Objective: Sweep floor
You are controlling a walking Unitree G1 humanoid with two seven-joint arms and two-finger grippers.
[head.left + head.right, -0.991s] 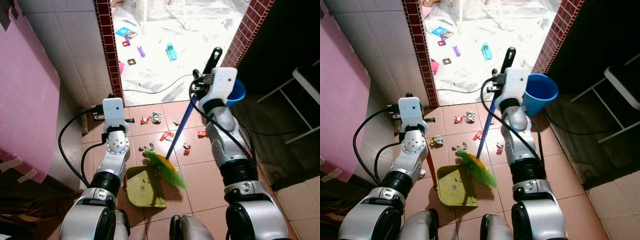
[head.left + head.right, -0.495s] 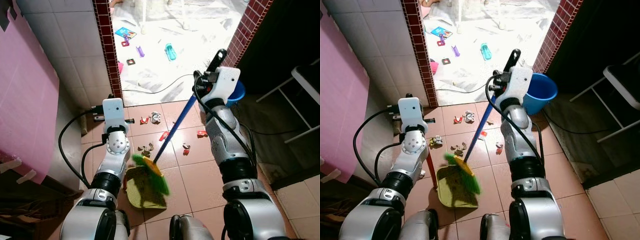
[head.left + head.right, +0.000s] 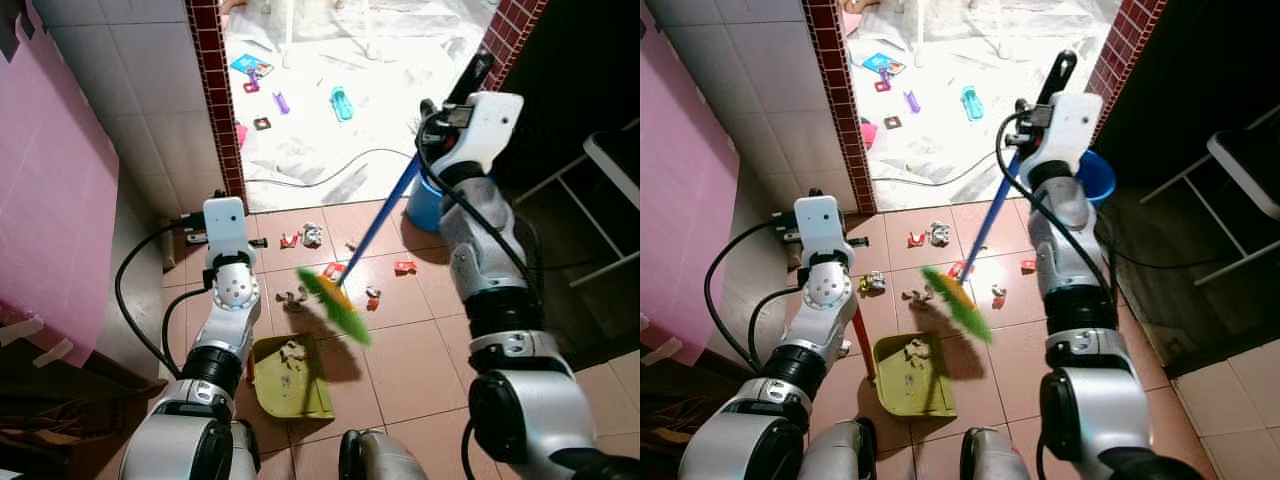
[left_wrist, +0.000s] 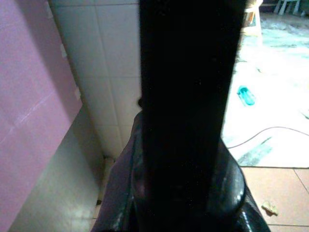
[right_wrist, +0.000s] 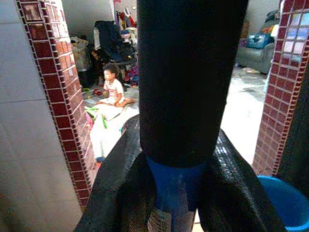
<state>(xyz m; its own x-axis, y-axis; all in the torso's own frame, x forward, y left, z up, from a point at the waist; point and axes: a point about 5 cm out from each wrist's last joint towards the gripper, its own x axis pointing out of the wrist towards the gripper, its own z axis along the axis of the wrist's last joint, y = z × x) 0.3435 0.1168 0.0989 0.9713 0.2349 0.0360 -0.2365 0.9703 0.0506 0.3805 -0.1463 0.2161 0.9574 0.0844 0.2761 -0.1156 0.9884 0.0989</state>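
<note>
The right gripper (image 5: pixel 186 145) is clamped around the top of the broom (image 3: pixel 375 228) — in the right wrist view its black fingers (image 5: pixel 120 188) hug the blue handle just below the black grip. The arm is raised near the red brick pillar at the doorway, and the handle slants down from it toward the robot. The green bristles (image 3: pixel 335 305) hang lifted off the tiled floor (image 3: pixel 420 350), above the gap between the scattered litter and the dustpan.

The left gripper (image 4: pixel 186 159) is closed on the dustpan's dark handle, which runs straight up through the left wrist view. The yellow-green dustpan (image 3: pixel 290 375) lies flat on the floor in front of the robot's feet, with a small clump of crumpled debris (image 3: pixel 292 349) at its far edge.

More scraps — a crumpled white paper (image 3: pixel 313 235), red bits (image 3: pixel 404 266) and brownish pieces (image 3: pixel 293 296) — lie on the tiles between the dustpan and the doorway threshold. A blue bucket (image 3: pixel 1098 176) stands behind the right arm, by the pillar. A person (image 5: pixel 115 89) sits on the floor in the room beyond.
</note>
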